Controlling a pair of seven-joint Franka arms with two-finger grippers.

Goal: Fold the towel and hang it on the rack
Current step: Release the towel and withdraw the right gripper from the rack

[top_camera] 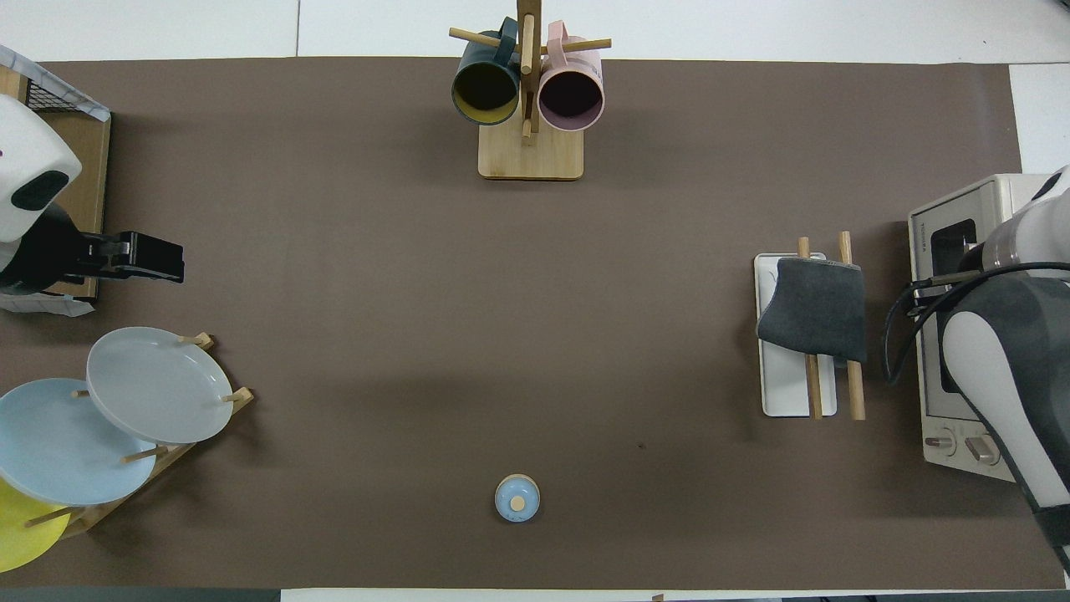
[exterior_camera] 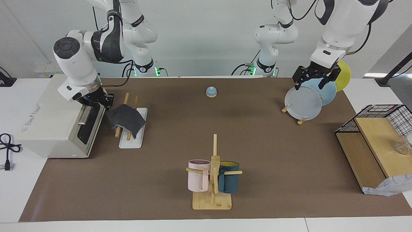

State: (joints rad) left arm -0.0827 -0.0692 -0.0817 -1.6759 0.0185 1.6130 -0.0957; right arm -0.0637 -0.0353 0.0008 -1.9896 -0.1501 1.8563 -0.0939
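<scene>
In the facing view, the towel (exterior_camera: 126, 118) was seen draped grey face up across both dowels of the rack (exterior_camera: 132, 132), its edges hanging down each side, so the hanging looked done. The right gripper (exterior_camera: 100, 102) was held just beside the towel, apart from it; how far its fingers were spread could not be told. The left gripper (exterior_camera: 316, 80) waited beside the plates (exterior_camera: 303, 103), fingers wide and empty.

In the overhead view, the towel (top_camera: 817, 308) covered the rack's (top_camera: 784, 395) farther half.
</scene>
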